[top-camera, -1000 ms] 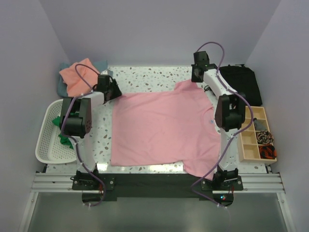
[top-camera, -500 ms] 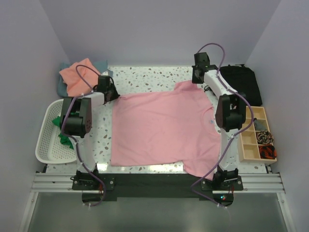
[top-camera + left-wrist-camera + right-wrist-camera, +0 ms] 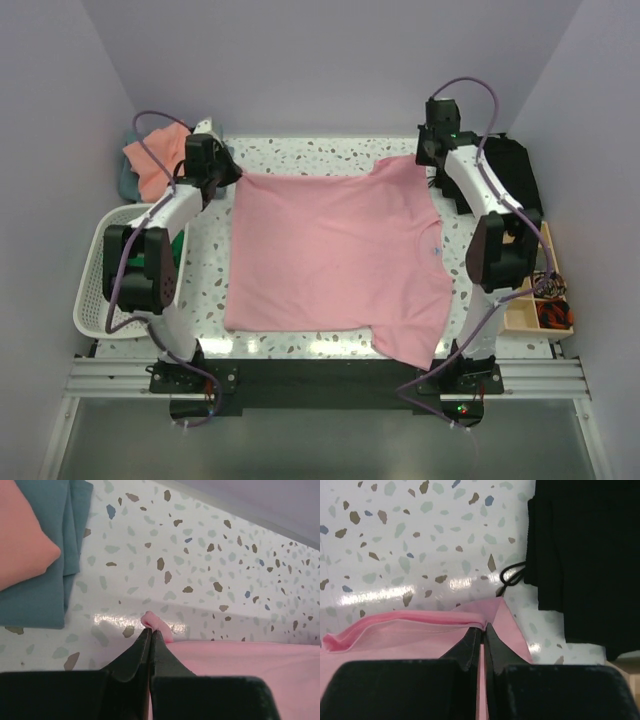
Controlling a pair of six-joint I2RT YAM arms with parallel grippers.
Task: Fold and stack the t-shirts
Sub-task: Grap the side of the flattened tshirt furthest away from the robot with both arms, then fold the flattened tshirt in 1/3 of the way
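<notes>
The light pink t-shirt (image 3: 335, 260) lies spread over the middle of the table. My left gripper (image 3: 228, 176) is shut on its far left corner, seen in the left wrist view (image 3: 155, 622). My right gripper (image 3: 428, 158) is shut on its far right sleeve edge, seen in the right wrist view (image 3: 482, 625). The salmon-orange shirt (image 3: 150, 165) lies folded on the grey-blue shirt (image 3: 45, 575) at the far left corner. The bright green shirt (image 3: 178, 262) sits in the white basket (image 3: 95, 290), mostly hidden by my left arm.
A black bag (image 3: 515, 175) lies at the far right, close to my right gripper, with a black cord (image 3: 512, 577) by it. A wooden compartment tray (image 3: 540, 305) with rolled-up cloth items stands at the right edge.
Both grippers have moved up, lifting the pink shirt's top edge. The right stayed shut on the shirt, and the left has closed on it.
</notes>
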